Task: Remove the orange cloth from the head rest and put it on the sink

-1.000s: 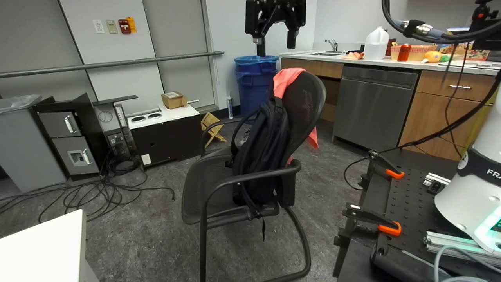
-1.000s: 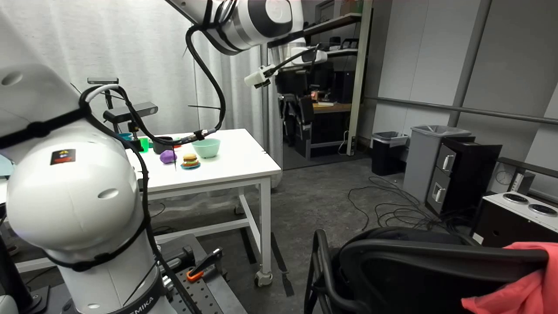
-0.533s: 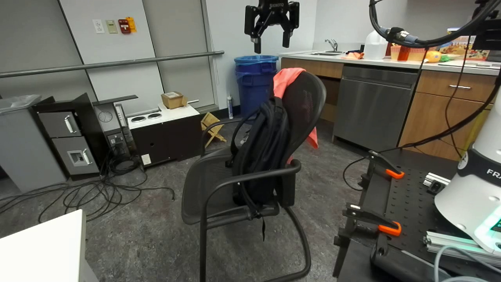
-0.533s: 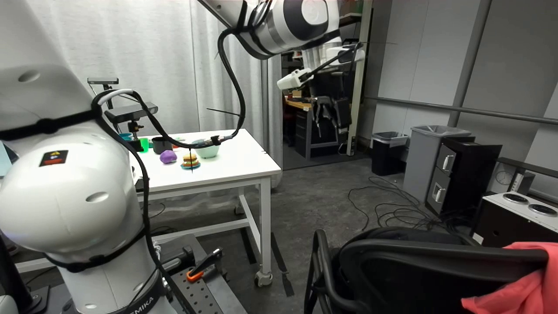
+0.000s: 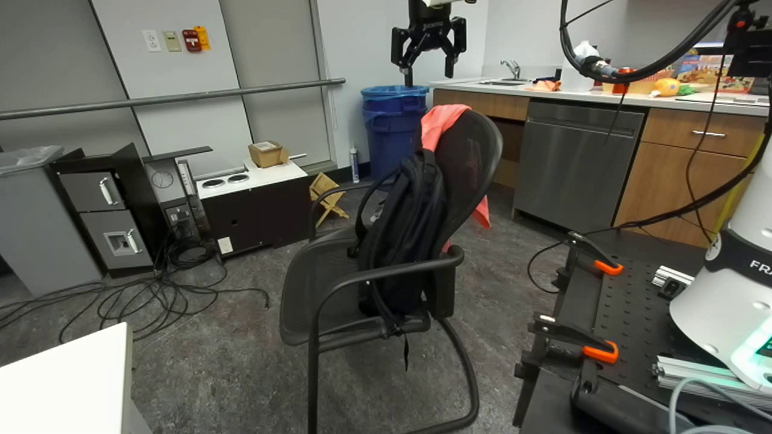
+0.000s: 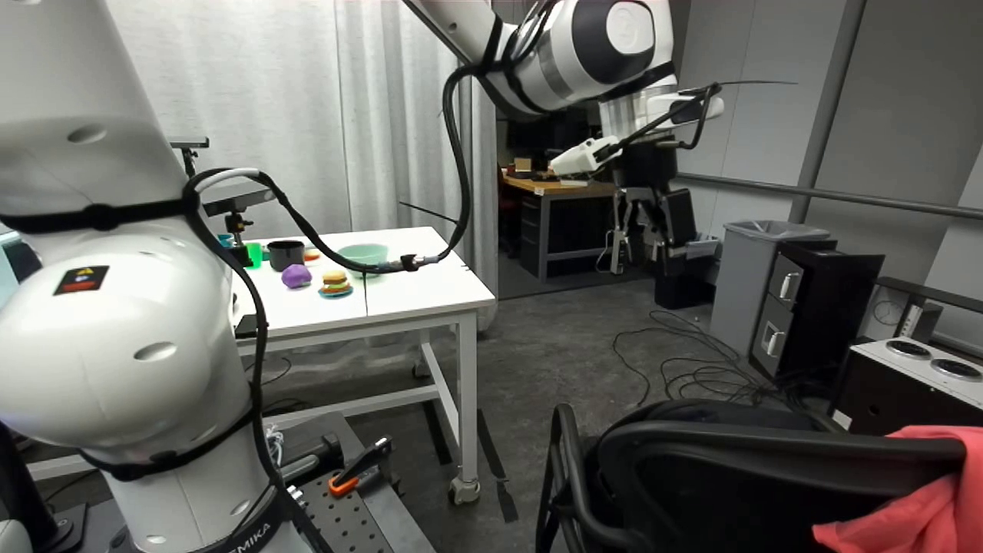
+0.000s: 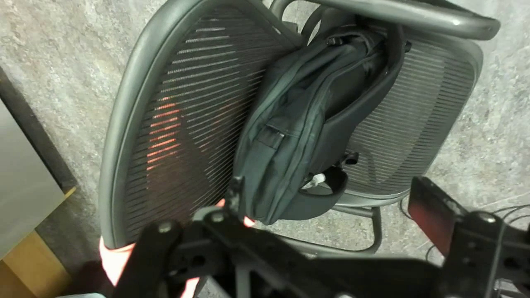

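The orange-pink cloth [image 5: 443,123] hangs over the top of the black mesh chair back [image 5: 473,163]. It also shows at the lower right of an exterior view [image 6: 933,499]. In the wrist view part of the cloth [image 7: 114,260] shows at lower left, partly hidden by the gripper, and shows through the mesh. My gripper [image 5: 429,73] is open and empty, pointing down, high over the chair area and apart from the cloth. In the wrist view the gripper [image 7: 333,203] has its fingers wide apart. The sink [image 5: 503,82] with its faucet is set in the far counter.
A black backpack [image 5: 404,235] leans on the chair back. The counter [image 5: 476,88] also bears a small orange cloth [image 5: 544,85] and a red can. A blue bin [image 5: 395,120] stands behind the chair. A white table [image 6: 445,299] bears toy food and a bowl.
My gripper has swung rightward and lower in an exterior view, toward the chair's side; in the other view it shifts slightly right and looks smaller. The cloth and chair have not moved.
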You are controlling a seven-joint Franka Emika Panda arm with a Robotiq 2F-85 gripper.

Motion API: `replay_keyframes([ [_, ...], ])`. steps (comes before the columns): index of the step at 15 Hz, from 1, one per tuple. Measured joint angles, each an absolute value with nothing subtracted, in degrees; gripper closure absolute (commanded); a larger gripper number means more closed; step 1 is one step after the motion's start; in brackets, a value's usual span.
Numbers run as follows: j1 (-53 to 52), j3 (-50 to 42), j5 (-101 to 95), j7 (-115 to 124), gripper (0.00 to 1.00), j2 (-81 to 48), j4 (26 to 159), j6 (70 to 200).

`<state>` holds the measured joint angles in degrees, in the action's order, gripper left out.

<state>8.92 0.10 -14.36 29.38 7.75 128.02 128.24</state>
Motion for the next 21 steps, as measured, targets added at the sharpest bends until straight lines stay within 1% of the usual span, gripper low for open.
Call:
replay_keyframes([
  [10,10.1,-6.7,-17.9,36.8,0.0,-2.1,120.0,132.6],
  [21,10.0,-8.0,-17.9,38.5,0.0,-2.7,118.2,132.8],
])
